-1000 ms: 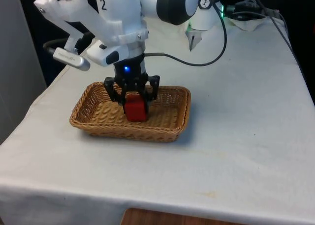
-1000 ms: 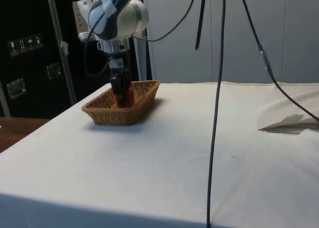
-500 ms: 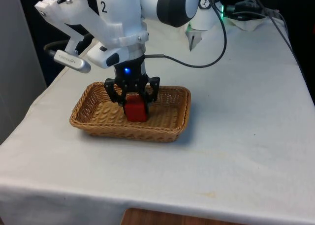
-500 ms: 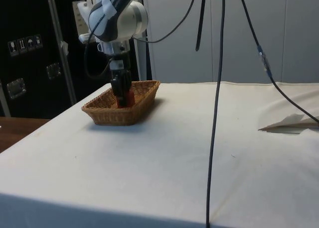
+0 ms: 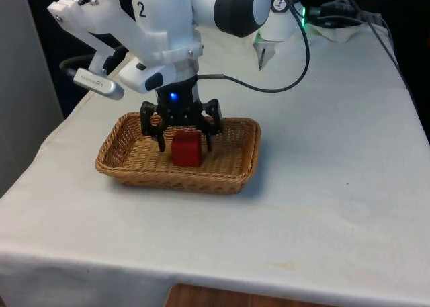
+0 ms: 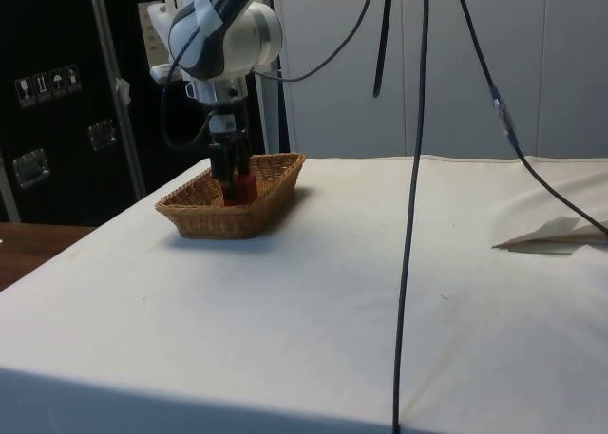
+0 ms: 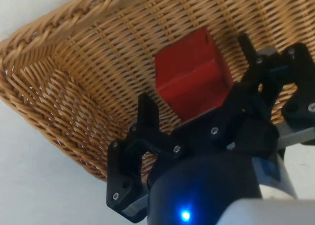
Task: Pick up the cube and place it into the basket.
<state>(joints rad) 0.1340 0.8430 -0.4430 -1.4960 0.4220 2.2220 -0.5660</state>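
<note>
— How is the white arm posed?
— Upper left of the front frame, pointing down; its black claw (image 5: 183, 144) is spread, released, straddling the red cube (image 5: 186, 149) inside the woven wicker basket (image 5: 235, 176).
— Anything hidden?
— The cube's base, behind the rim.

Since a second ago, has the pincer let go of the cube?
Yes. The pincer has opened; its fingers now stand apart from the red cube, which rests in the basket.

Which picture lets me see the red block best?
The wrist view: the red plastic cube sits close up on the woven wicker basket's floor, between the open black hand's fingers. The front view shows the cube in the basket too, farther off. In the side view the hand hides part of it.
</note>
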